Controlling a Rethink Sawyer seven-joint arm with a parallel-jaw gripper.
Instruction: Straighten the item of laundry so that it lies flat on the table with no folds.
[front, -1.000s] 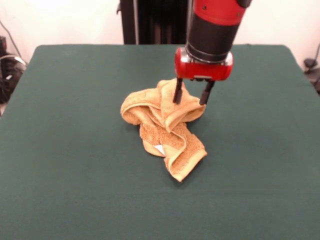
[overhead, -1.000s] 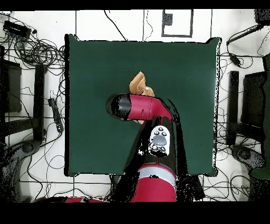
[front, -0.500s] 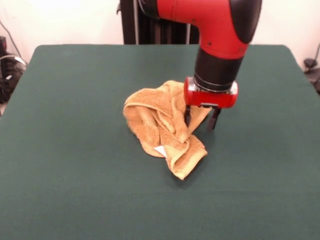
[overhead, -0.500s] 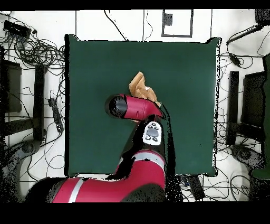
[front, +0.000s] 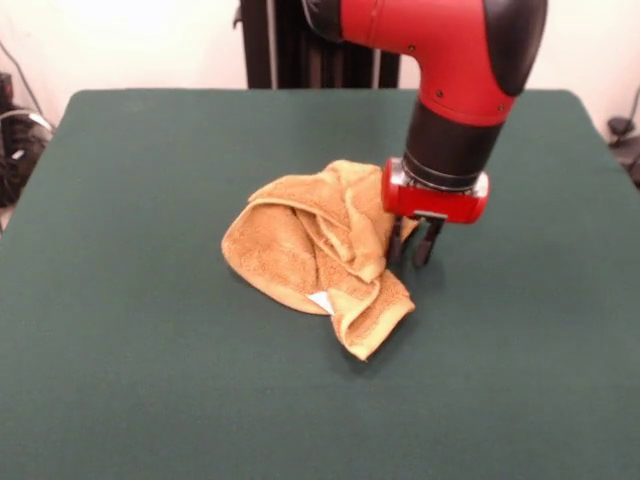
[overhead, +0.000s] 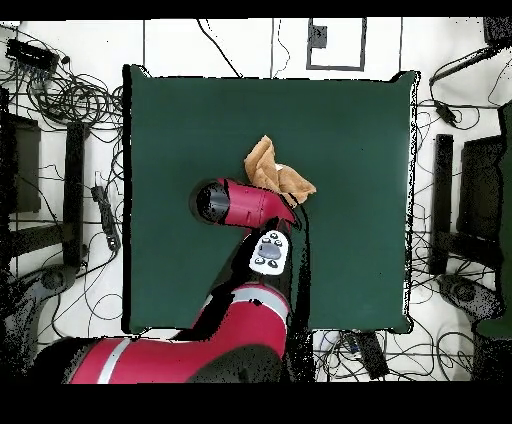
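The towel (front: 315, 250) is being seen crumpled near the middle of the green surface (front: 140, 380), bunched in thick folds w/ one lobe spread to the left and a narrower tongue pointing toward the near edge. A small white label (front: 320, 299) is showing at the near side of the pile, approx. where the lobe and tongue meet.

In the front view the tool (front: 412, 245) is being held down at the towel's right edge, just beside the far-right folds. Its two dark fingers (front: 427, 243) are seen close together, w/ only a narrow gap between them; a fold of cloth is lying right against the left finger, but whether cloth is being pinched cannot be told. The red wrist ring and black forearm are standing nearly upright above it, and the fingertips are reaching down to the surface or very close to it.

In the overhead view the tool itself is being hidden under the red arm (overhead: 245, 205), so finger spacing cannot be read there. What is shown instead is the towel (overhead: 275, 172) poking out beyond the arm's end, approx. central on the surface (overhead: 350, 120), well apart from every edge. The label is being made out from above. Cables and stands are being seen on the floor around the surface.
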